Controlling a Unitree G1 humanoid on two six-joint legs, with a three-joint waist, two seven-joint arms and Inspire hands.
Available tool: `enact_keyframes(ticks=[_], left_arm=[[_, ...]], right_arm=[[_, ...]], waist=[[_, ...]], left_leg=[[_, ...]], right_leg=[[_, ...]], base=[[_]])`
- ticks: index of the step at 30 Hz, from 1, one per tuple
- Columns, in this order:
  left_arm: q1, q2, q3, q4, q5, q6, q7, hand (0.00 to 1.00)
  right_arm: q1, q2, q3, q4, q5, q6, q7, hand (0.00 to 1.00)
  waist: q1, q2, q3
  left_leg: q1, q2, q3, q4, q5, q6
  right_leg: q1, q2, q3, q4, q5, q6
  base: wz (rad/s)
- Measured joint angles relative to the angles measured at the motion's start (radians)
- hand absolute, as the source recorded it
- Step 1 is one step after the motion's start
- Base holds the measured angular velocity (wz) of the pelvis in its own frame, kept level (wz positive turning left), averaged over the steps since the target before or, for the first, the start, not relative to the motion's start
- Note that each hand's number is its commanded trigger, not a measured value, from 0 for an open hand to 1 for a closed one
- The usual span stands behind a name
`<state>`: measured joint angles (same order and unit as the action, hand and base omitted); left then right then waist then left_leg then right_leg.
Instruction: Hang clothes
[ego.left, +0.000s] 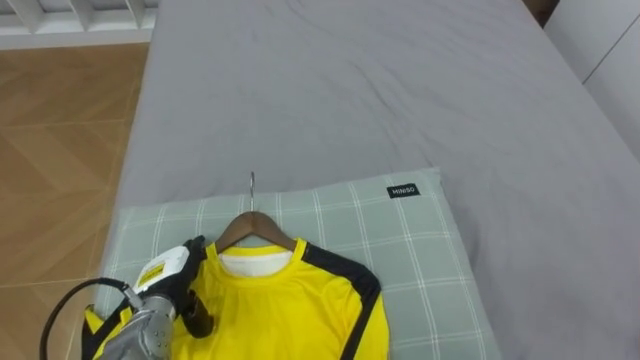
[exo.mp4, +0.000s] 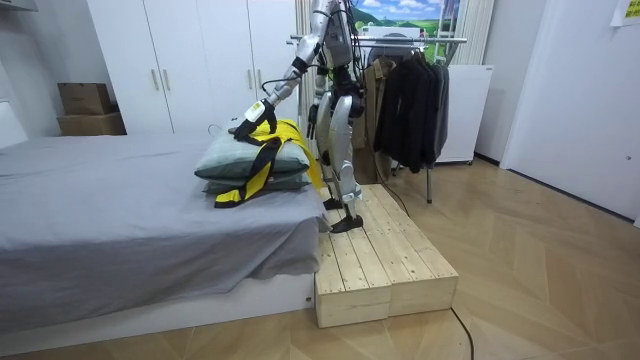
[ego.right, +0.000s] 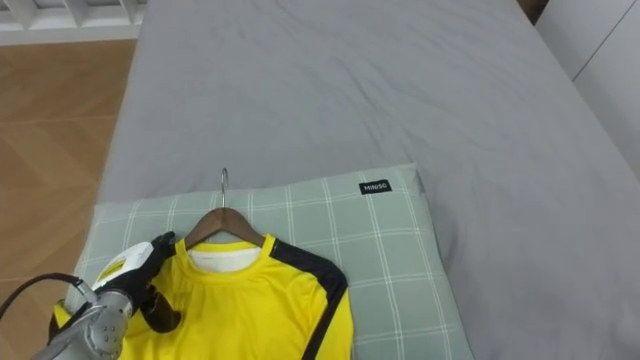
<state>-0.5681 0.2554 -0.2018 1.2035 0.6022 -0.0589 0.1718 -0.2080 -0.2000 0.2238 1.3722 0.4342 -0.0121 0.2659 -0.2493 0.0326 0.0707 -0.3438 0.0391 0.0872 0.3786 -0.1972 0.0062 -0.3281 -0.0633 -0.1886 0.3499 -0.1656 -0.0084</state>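
The robot stands on a low wooden platform (exo.mp4: 380, 260) at the head of a bed (ego.left: 350, 90), facing it, with its left arm stretched out over the pillows. A yellow shirt (ego.left: 290, 310) with dark sleeve stripes lies flat on the top checked pillow (ego.left: 400, 240), already threaded on a wooden hanger (ego.left: 255, 228). The hanger's metal hook (ego.left: 251, 185) points away from the robot, and its tip reaches just past the pillow's far edge onto the grey sheet.

The left hand (ego.left: 165, 285) comes in from the lower left and sits on the shirt's shoulder at the near end of the hanger. Its dark fingers (ego.left: 195, 312) are over the yellow cloth. Whether it is grasping the shirt there, or the hanger's arm as well, cannot be made out.

In the room view the shirt drapes over the stacked pillows, with a sleeve hanging down their side toward the mattress. The right hand (exo.mp4: 313, 120) hangs low by the robot's hip, too small to tell how it is held.

Behind the robot stands a clothes rack (exo.mp4: 410, 40) with dark garments (exo.mp4: 410, 100) on it. White wardrobes (exo.mp4: 200, 60) line the wall beyond the bed, and cardboard boxes (exo.mp4: 85, 105) sit at the room view's left.
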Motion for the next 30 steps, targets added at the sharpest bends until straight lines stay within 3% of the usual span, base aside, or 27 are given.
enact_keyframes(ticks=[14, 16, 17, 22, 25, 30], left_arm=[[-0.01, 0.008, 0.0, 0.01, 0.0, -0.007, -0.006, 0.01], [-0.015, 0.008, 0.0, 0.022, 0.0, -0.009, -0.003, 0.11], [-0.024, 0.008, 0.0, 0.042, 0.0, -0.011, -0.003, 0.24], [-0.039, 0.013, 0.001, 0.062, 0.0, -0.011, 0.003, 0.36], [-0.056, 0.025, 0.001, 0.075, -0.001, -0.011, 0.028, 0.39], [-0.072, 0.038, 0.001, 0.088, 0.0, -0.006, 0.034, 0.53]], right_arm=[[-0.002, 0.0, 0.0, 0.001, 0.01, -0.012, -0.002, 0.0], [0.0, 0.0, 0.0, 0.002, 0.011, -0.012, -0.002, 0.0], [-0.003, 0.0, 0.0, -0.001, 0.013, -0.012, -0.003, 0.0], [0.001, 0.0, 0.0, -0.001, 0.012, -0.011, -0.004, 0.0], [0.003, 0.0, 0.0, -0.001, 0.021, -0.011, -0.004, 0.0], [0.001, 0.0, 0.0, -0.002, 0.022, -0.011, -0.005, 0.0]], waist=[[-0.001, -0.01, 0.007], [-0.001, -0.011, 0.007], [-0.001, -0.011, 0.007], [-0.001, -0.013, 0.0068], [-0.001, -0.016, 0.0066], [-0.001, -0.021, 0.0051]], left_leg=[[0.003, 0.0, 0.007, 0.0, 0.0, -0.001], [0.003, 0.0, 0.009, 0.0, 0.0, -0.001], [0.003, 0.0, 0.011, 0.0, 0.0, -0.001], [0.003, 0.001, 0.021, 0.0, 0.0, -0.001], [0.006, 0.0, 0.024, 0.001, 0.0, -0.001], [0.012, 0.0, 0.032, 0.001, 0.0, -0.001]], right_leg=[[-0.014, -0.003, 0.009, 0.029, -0.016, -0.006], [-0.015, -0.003, 0.007, 0.03, -0.016, -0.006], [-0.016, -0.003, 0.007, 0.031, -0.016, -0.006], [-0.022, -0.004, 0.015, 0.038, -0.016, -0.006], [-0.024, -0.005, 0.018, 0.044, -0.016, -0.006], [-0.023, -0.005, 0.024, 0.048, -0.016, -0.006]], base=[[-0.01], [-0.02], [0.0], [-0.04], [-0.01], [-0.03]])
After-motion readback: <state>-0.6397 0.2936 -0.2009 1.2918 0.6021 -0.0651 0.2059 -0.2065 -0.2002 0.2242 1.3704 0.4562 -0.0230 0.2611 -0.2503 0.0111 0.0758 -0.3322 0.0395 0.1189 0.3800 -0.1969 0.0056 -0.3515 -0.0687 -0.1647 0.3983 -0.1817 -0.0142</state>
